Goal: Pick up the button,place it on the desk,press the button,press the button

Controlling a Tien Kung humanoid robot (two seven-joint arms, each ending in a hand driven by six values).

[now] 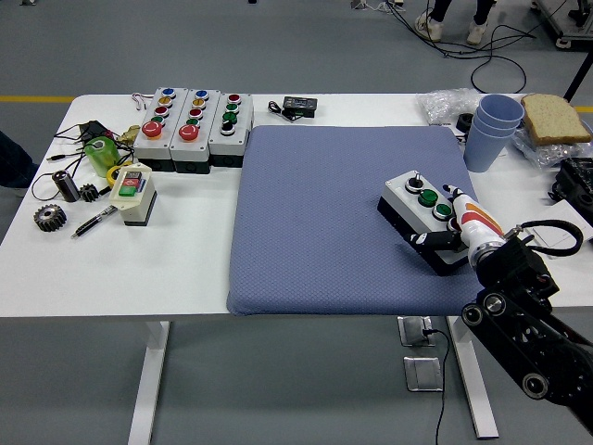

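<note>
While the right hand [463, 232] fingers clasp it, the grey button box [426, 218] shows two green buttons.

White table [185, 269] on grey floor [74, 371] with yellow line [35, 99].

White table [185, 269] carries blue mat [324, 222], button boxes [192, 125], cups [491, 130], possibly gears [49, 218].
</note>
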